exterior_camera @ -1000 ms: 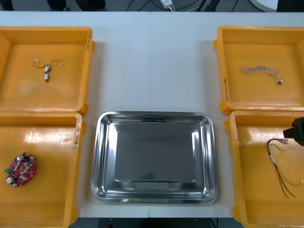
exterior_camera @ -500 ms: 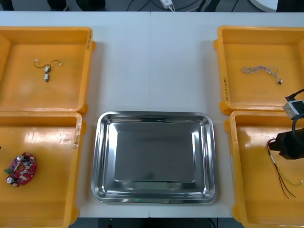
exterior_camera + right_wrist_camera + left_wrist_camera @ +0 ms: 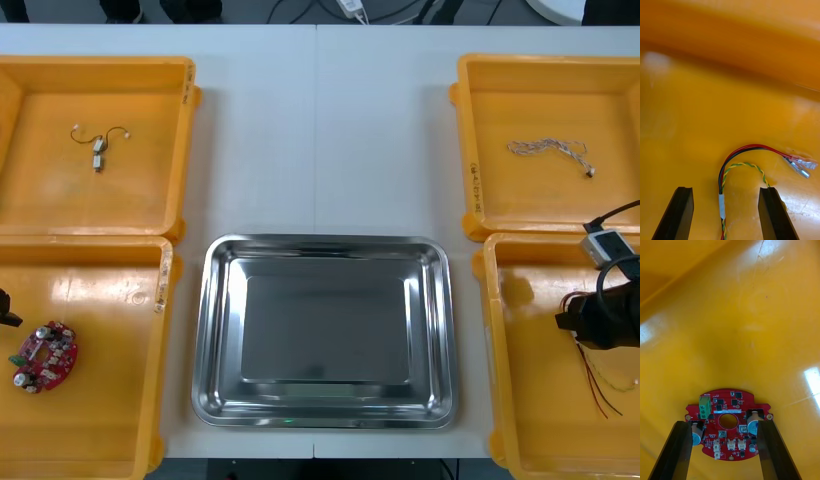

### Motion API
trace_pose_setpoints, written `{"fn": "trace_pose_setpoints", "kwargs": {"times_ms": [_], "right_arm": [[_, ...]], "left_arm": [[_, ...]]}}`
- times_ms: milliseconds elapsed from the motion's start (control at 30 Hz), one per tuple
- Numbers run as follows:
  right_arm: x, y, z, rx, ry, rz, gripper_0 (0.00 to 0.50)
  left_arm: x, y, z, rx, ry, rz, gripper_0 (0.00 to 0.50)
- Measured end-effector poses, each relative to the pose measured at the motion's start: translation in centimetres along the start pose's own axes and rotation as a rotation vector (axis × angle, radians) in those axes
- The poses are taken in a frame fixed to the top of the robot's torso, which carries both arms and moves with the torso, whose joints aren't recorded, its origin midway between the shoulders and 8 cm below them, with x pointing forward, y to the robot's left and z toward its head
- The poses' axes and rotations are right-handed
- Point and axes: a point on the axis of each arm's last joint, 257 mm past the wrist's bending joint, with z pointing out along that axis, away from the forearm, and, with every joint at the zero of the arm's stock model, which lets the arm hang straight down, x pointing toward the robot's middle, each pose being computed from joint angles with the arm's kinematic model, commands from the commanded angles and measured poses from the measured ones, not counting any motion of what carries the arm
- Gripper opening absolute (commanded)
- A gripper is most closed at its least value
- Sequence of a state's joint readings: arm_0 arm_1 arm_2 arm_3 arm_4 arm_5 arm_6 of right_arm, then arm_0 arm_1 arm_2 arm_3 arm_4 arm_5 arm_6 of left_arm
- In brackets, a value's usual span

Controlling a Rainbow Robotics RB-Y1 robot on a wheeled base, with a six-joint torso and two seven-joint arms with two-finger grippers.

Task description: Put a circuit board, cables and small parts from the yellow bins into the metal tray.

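While wide open and empty, right hand [image 3: 726, 190] astride red and yellow cable [image 3: 748, 147], left hand [image 3: 724, 424] astride circuit board [image 3: 726, 401].

The light worktop [image 3: 320, 130] carries yellow bins [image 3: 183, 140], two at each frame side, and a metal tray [image 3: 325, 243] at lower centre.

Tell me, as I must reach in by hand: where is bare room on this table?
Bare: the tray floor, and the table strip between the far left bin and far right bin. Crowded: the near right bin, right claw open over the cable; the near left bin, left claw open over the circuit board.
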State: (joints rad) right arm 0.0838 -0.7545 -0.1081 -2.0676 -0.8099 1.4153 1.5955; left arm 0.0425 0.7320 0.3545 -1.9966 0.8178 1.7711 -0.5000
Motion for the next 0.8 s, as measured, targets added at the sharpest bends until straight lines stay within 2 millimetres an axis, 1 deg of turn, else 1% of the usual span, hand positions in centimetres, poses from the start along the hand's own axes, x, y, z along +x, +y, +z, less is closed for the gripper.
{"fn": "trace_pose_setpoints", "kwargs": {"times_ms": [333, 467, 500, 533, 667, 800], "right_arm": [[1.5, 0.8, 1.3, -0.002, 0.044, -0.039, 0.500], [1.9, 0.9, 1.6, 0.000, 0.046, -0.040, 0.500], [1.9, 0.9, 1.6, 0.000, 0.043, -0.039, 0.484], [1.9, 0.8, 1.7, 0.002, 0.042, -0.038, 0.479], [2.0, 0.6, 1.7, 0.010, 0.040, -0.039, 0.479], [2.0, 0.4, 1.7, 0.020, 0.038, -0.041, 0.479]], "left_arm": [[0.4, 1.5, 0.9, -0.024, 0.003, -0.021, 0.500], [0.4, 1.6, 1.3, -0.022, -0.003, -0.018, 0.500], [0.5, 1.5, 1.4, -0.021, -0.004, -0.016, 0.500], [0.5, 1.4, 1.5, -0.019, -0.005, -0.014, 0.500], [0.5, 1.0, 1.7, -0.005, -0.009, -0.008, 0.500], [0.4, 1.0, 2.1, -0.003, -0.007, -0.018, 0.500]]}}
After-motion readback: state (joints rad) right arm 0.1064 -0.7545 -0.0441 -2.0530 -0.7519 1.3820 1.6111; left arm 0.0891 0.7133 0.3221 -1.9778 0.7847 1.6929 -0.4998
